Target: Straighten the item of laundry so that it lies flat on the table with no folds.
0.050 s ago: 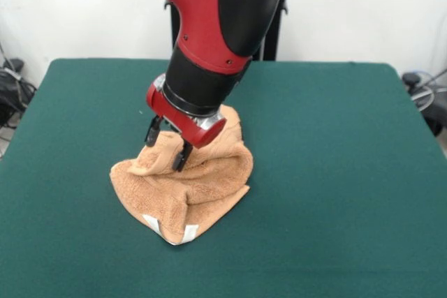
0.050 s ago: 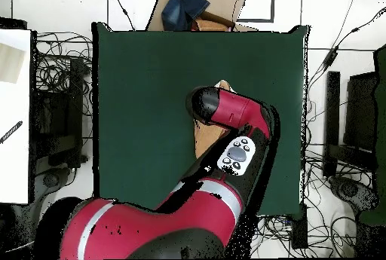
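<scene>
The gripper (image 1: 168, 147) is down in the towel (image 1: 202, 186), its two black fingers (image 1: 183, 157) open astride a raised fold of the orange-tan cloth. The rest of the towel sags away below and to the side of the fingers in a rumpled heap on the green table (image 1: 335, 172), with a corner edged in white (image 1: 171, 232) pointing away from the gripper. From overhead the arm (image 2: 226, 114) hides nearly all of it (only a slice of towel (image 2: 203, 138) shows).

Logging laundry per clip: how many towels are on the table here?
1. The orange-tan towel lies bunched near the middle of the green table, with the gripper down on its top; overhead, the arm hides most of it.
</scene>
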You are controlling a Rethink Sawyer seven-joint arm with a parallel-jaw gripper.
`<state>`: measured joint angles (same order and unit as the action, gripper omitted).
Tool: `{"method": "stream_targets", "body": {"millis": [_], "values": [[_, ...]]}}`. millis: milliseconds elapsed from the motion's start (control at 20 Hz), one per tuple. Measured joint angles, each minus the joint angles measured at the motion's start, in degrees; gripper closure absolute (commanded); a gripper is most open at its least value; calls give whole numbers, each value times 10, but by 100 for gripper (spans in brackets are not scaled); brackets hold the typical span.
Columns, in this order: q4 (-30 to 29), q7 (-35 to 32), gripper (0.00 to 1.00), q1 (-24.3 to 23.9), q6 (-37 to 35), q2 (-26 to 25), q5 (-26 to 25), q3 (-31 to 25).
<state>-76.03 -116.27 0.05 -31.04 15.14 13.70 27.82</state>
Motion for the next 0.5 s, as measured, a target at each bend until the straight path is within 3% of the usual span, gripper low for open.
{"method": "stream_targets", "body": {"millis": [500], "values": [[13,0,0,0,-16,10,0,0]]}}
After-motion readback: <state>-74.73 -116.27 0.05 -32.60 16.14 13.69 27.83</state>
